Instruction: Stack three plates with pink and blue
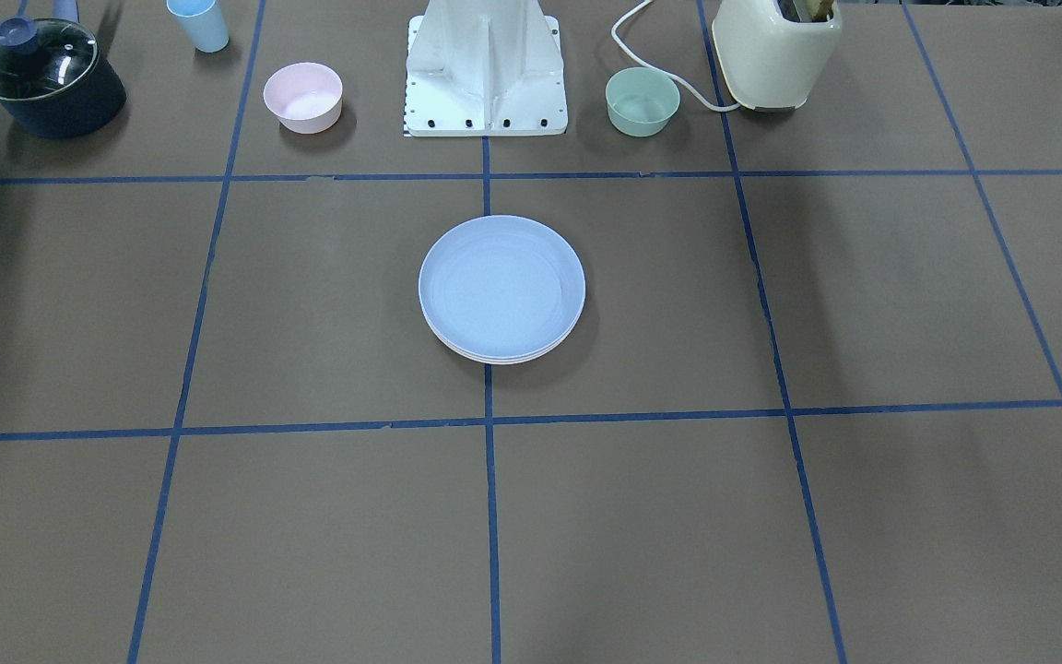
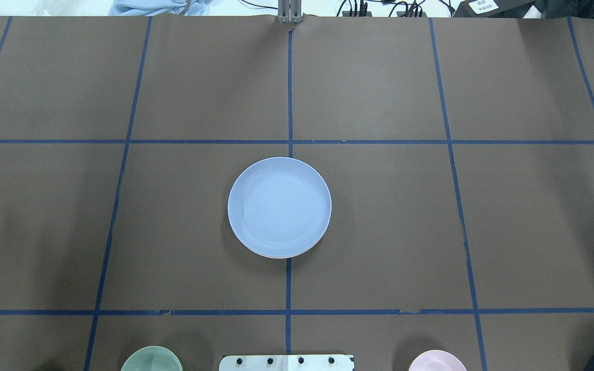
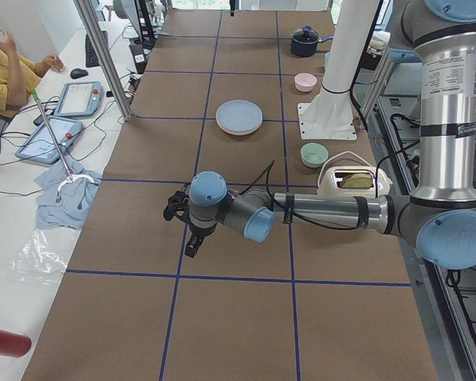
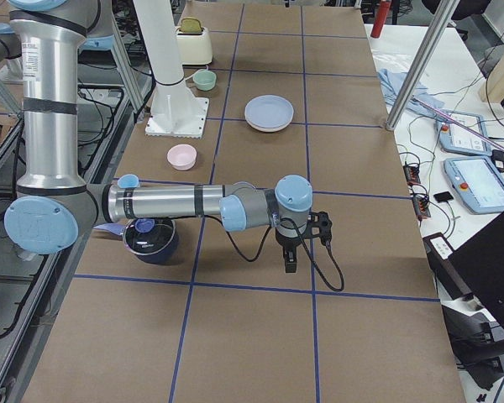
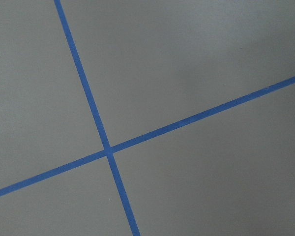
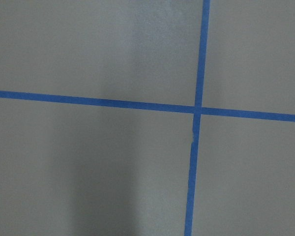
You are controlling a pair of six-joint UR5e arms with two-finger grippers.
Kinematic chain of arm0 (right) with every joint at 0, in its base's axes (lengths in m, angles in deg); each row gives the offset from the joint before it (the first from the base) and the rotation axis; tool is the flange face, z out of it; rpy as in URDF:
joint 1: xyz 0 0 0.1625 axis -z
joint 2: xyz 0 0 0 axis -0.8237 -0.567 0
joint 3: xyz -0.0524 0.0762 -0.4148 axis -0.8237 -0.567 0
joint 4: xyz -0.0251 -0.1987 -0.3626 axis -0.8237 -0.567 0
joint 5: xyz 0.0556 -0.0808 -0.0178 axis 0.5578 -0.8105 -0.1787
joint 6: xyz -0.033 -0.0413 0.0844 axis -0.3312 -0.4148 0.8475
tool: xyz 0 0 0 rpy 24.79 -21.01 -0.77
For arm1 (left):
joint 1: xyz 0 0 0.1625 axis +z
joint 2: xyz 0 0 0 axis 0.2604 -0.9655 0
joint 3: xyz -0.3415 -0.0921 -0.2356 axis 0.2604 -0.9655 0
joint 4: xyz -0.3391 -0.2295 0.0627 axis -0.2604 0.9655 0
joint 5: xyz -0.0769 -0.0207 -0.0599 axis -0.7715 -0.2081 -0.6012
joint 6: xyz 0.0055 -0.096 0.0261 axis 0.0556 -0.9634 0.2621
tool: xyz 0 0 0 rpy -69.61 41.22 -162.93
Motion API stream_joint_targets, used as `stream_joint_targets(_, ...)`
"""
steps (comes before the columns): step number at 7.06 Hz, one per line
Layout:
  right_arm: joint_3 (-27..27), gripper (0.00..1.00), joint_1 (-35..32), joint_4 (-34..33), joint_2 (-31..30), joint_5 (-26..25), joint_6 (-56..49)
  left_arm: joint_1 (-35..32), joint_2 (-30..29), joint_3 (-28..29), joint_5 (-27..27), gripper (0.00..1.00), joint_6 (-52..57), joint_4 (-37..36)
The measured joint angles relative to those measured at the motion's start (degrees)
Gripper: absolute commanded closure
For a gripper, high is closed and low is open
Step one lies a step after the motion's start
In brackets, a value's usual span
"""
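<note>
- Under everything lies the brown desk [image 1: 863,295], cut into squares by blue tape lines [image 1: 491,516].
- The left arm [image 3: 325,213] lies stretched out low and level over the desk. Its wrist is bent so the left end effector [image 3: 192,246] points down at the desk, well apart from the plates.
- The right arm [image 4: 168,203] is held the same way at the other end of the desk. The right end effector [image 4: 290,264] points down too, well apart from the plates.
- The white base [image 1: 485,74] stands at the robot's edge of the desk.
- The three plates [image 1: 501,288] sit in one stack in the middle of the desk, on the middle tape line, in front of the base. They lie flat, open side up. They are round, so no side is longer. The blue one is on top, and two pale rims peek out under it.
- A cream toaster [image 1: 775,51] and a dark pot [image 1: 47,78] with a glass lid stand near the far corners.
- A pink bowl [image 1: 302,97] and a green bowl [image 1: 642,101] sit on each side of the base.
- A blue cup [image 1: 199,23] stands near the pot.
- I cannot tell if the fingers of either end effector are spread or pressed together.
</note>
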Motion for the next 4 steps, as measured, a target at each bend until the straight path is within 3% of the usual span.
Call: stream_joint_targets(4,-0.6,0.00,0.0,0.0,0.1,-0.1,0.1,-3.2,-0.2,1.1,-0.1,0.00,0.0,-0.9)
